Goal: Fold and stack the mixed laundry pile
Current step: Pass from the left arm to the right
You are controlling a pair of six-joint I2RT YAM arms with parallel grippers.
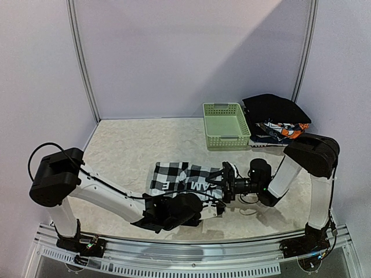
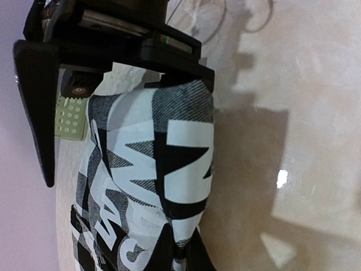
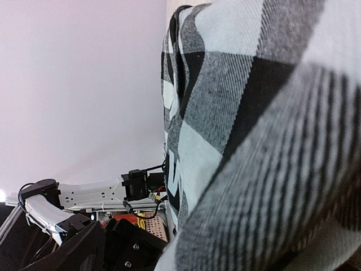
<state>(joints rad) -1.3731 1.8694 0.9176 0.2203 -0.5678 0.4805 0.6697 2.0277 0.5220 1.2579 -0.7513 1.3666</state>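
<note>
The black-and-white checked shirt with white lettering lies on the table in front of the arms. My left gripper is at its near right corner. In the left wrist view the shirt rises from the gripper, which is shut on a fold of it. My right gripper is at the shirt's right edge and is open, starting to close on it. In the right wrist view the shirt hangs close over the lens and hides the fingers. A black cloth lies on printed orange-blue-white pieces at the back right.
A pale green slotted basket stands behind the shirt, left of the garment stack; it also shows in the left wrist view. The two grippers are close together, about a hand's width apart. A pale wall and metal posts enclose the table.
</note>
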